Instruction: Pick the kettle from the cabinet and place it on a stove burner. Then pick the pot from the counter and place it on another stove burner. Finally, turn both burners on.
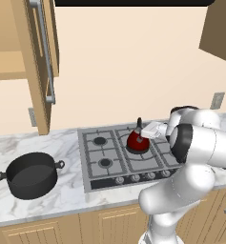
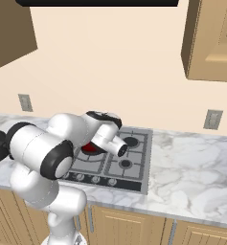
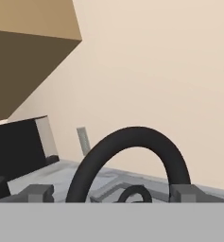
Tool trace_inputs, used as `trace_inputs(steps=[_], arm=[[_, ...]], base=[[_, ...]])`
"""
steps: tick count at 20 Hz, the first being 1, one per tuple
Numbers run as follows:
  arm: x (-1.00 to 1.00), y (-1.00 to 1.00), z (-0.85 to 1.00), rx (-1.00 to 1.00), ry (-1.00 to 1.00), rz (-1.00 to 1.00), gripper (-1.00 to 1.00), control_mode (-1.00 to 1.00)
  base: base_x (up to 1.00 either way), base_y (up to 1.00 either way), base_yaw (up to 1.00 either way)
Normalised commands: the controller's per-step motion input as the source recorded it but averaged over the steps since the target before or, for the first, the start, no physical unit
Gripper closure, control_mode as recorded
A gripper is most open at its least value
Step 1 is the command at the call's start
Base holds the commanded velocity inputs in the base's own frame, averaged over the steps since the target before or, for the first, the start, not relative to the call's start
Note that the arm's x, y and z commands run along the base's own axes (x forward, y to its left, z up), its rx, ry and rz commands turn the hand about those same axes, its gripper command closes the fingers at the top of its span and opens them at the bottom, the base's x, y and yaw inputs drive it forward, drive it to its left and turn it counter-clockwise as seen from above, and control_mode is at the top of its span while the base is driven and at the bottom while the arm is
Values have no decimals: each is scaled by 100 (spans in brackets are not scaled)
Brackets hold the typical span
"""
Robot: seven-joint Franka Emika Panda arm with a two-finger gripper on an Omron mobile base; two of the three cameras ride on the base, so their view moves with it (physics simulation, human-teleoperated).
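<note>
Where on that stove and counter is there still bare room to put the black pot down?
The two left burners beside the kettle are bare, as is the marble counter right of the cooktop. The kettle's burner is crowded by the open gripper. The pot sits left.

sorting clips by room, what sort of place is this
A home kitchen, rendered rather than real. A steel gas cooktop is set into a marble counter over wooden cupboards, tan wall cabinets hang above, and a red kettle and a black pot are out.
</note>
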Motion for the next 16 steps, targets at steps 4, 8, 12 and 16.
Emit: trace_inputs(steps=[4, 8, 12, 16], arm=[[0, 0, -1, 1, 0, 0, -100, -100], [0, 0, 0, 0, 0, 0, -100, -100], [-4, 0, 0, 0, 0, 0, -100, -100], [-5, 0, 0, 0, 0, 0, -100, -100]], base=[[0, 0, 0], [0, 0, 0], [0, 0, 0], [0, 0, 0]])
